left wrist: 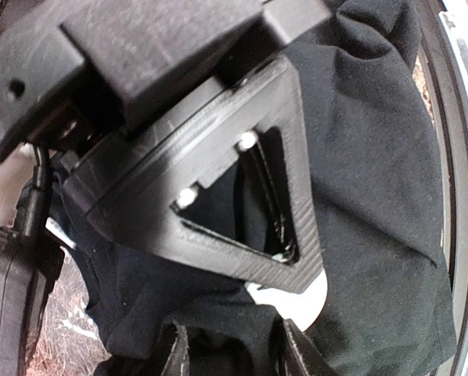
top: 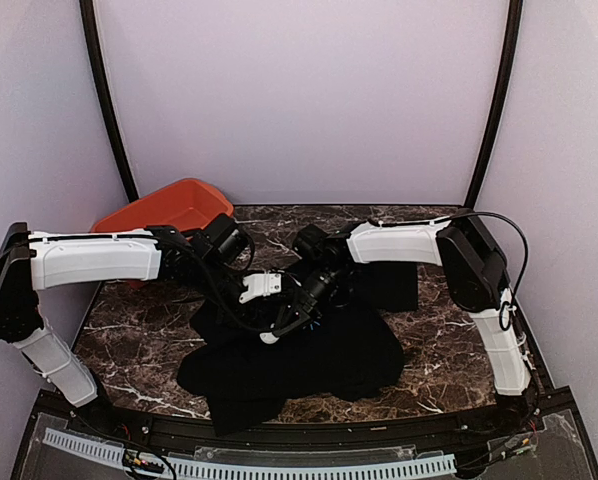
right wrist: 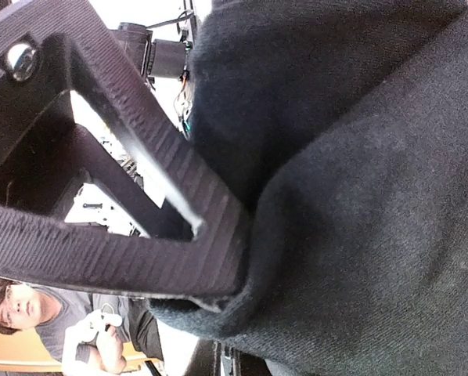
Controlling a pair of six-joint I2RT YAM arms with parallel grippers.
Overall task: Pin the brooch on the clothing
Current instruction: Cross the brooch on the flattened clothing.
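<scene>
Top external: your black shirt [top: 309, 360] lies bunched on the marble table [top: 429, 330], with both arms meeting over its upper middle. Orange tray [top: 169, 210] sits back left, well apart.
— Noted. Your right gripper?
— Right wrist: right gripper [right wrist: 228, 317] is clamped tight on a thick fold of the shirt.
— And your left?
— Left gripper [top: 271, 322] sits low over the cloth, just beside the right one. Its jaws stand part open. Brooch: not made out in any view.
</scene>
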